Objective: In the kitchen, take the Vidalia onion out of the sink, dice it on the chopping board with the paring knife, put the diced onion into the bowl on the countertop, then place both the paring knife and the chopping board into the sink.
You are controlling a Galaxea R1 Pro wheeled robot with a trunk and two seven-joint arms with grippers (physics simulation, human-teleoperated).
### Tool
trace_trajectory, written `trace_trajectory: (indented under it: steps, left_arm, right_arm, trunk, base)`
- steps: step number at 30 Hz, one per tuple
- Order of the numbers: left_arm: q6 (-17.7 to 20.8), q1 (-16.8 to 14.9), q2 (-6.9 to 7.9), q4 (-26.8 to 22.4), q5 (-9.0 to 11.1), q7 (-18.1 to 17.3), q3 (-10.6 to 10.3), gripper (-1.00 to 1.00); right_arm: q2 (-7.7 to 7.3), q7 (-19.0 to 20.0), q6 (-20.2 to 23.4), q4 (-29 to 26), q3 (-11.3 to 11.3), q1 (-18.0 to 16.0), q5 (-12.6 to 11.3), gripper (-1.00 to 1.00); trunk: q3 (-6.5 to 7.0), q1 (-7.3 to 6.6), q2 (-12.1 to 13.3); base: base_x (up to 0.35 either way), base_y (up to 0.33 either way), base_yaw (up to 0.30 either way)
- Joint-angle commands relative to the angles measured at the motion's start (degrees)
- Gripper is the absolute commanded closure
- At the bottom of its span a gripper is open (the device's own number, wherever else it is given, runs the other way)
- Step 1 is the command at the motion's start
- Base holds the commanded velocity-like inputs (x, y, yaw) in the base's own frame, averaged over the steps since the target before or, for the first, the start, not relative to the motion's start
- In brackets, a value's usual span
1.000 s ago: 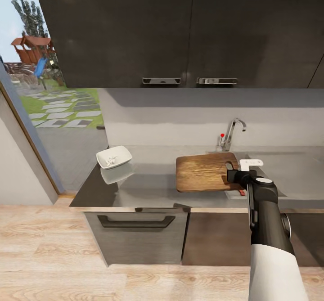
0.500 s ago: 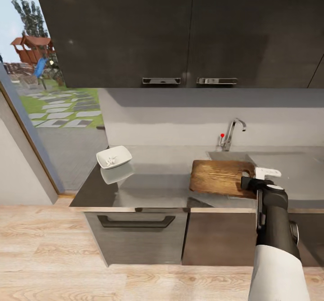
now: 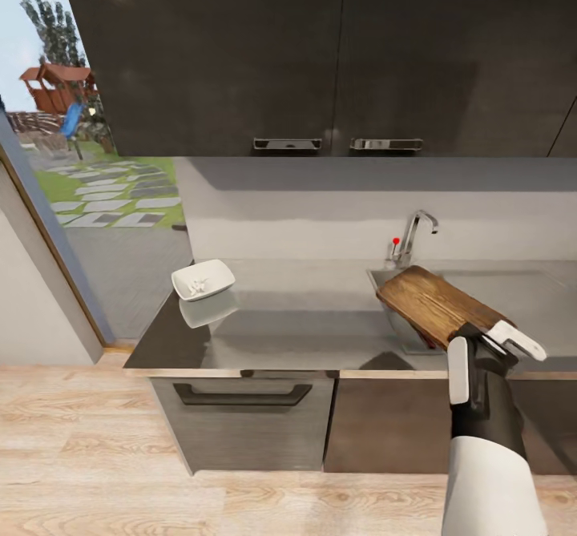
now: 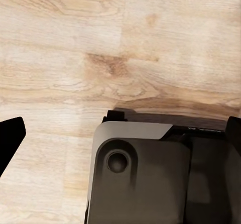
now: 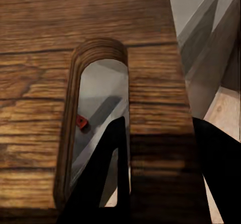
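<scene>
Reaching up from the near edge of the head view, the single visible arm, the right one, stands almost upright, its white forearm and black wrist ending at the right pincer (image 3: pixel 481 336), clenched on the handle end of the one chopping board (image 3: pixel 437 304). In the right wrist view a dark finger (image 5: pixel 108 184) passes through the board's oval slot, and a small red bit, perhaps the paring knife (image 5: pixel 80 122), shows through it against grey steel. The board is tilted, its far end over the sink (image 3: pixel 393 312); half a second ago it was held nearly flat, further left above the surface (image 3: pixel 304 320). One white bowl (image 3: pixel 203 280) with pale pieces inside sits well apart at the surface's left end. One chrome tap (image 3: pixel 413 239) rises behind the sink. The left pincer's state I cannot tell; its wrist view looks down on the wooden floor (image 4: pixel 100 43).
</scene>
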Motion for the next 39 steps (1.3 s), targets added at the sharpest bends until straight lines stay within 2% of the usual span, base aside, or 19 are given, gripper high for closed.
trace_trajectory:
  steps: [1, 3, 5, 8, 11, 15, 20, 30, 39]
  left_arm:
    - [0.0, 0.0, 0.06, -0.1, 0.5, 0.4, -0.5, -1.00]
    - [0.0, 0.0, 0.06, 0.0, 0.5, 0.4, -0.5, -1.00]
    - [0.0, 0.0, 0.06, 0.0, 0.5, 0.4, -0.5, -1.00]
    - [0.0, 0.0, 0.06, 0.0, 0.5, 0.4, -0.5, -1.00]
    - [0.0, 0.0, 0.06, 0.0, 0.5, 0.4, -0.5, -1.00]
    - [0.0, 0.0, 0.06, 0.0, 0.5, 0.4, -0.5, -1.00]
    - [0.0, 0.0, 0.04, 0.0, 0.5, 0.4, -0.5, -1.00]
    - [0.1, 0.0, 0.05, 0.0, 0.5, 0.4, -0.5, -1.00]
    - [0.0, 0.0, 0.00, 0.1, 0.5, 0.4, -0.5, -1.00]
  right_arm:
    - [0.17, -2.5, -1.6, 0.0, 0.2, -0.1, -0.8, 1.00]
    - [0.50, -6.8, -3.9, 0.1, 0.4, -0.1, -1.0, 1.00]
    - [1.61, -13.6, -8.0, 0.1, 1.6, -0.1, -1.2, 1.00]
    - [2.71, -17.9, -12.0, 0.2, 4.6, -0.1, -1.1, 1.00]
    - [3.42, -20.3, -14.0, 0.2, 7.0, -0.1, -1.3, 1.00]
    - [3.64, -21.2, -14.6, 0.0, 8.0, -0.1, -2.5, 1.00]
    - [3.64, -21.3, -14.7, -0.2, 8.0, -0.1, -4.2, 1.00]
    - [3.64, -21.3, -14.6, -0.1, 8.0, -0.1, -4.4, 1.00]
    - [3.64, -21.2, -14.6, -0.1, 7.9, -0.1, -4.4, 1.00]
  trunk:
    - [-0.13, 0.03, -0.1]
    - [-0.13, 0.03, -0.1]
    - [-0.13, 0.03, -0.1]
    - [-0.13, 0.03, -0.1]
    - [-0.13, 0.03, -0.1]
    - [-0.13, 0.03, -0.1]
    - [0.02, 0.03, -0.1]
    - [0.31, 0.03, -0.1]
    - [0.35, 0.03, -0.1]
  base:
    - [0.000, 0.000, 0.000]
    - [0.000, 0.000, 0.000]
    - [0.000, 0.000, 0.000]
    - [0.000, 0.000, 0.000]
    - [0.000, 0.000, 0.000]
    - [0.000, 0.000, 0.000]
    - [0.000, -0.007, 0.124]
    - [0.000, -0.225, 0.263]
    - [0.000, -0.085, 0.043]
